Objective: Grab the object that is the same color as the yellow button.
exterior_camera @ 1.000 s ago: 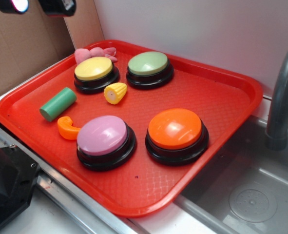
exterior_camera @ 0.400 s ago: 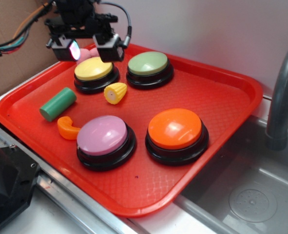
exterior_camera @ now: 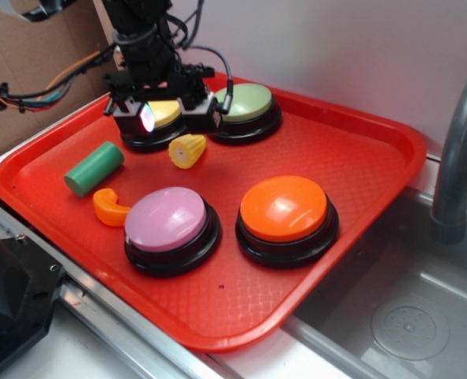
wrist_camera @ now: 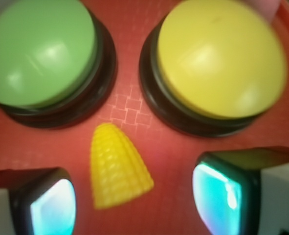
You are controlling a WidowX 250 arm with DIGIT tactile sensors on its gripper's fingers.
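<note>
Toy kitchen bench: grey sink point(exterior_camera: 423, 316), faucet point(exterior_camera: 458, 158); cardboard backdrop point(exterior_camera: 28, 87).

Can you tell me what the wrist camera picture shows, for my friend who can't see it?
A small yellow toy corn piece lies on a red tray, between the two open fingertips of the gripper at the bottom corners. Behind it sit two round buttons on black bases: the yellow button on the right and a pale green button on the left.
</note>
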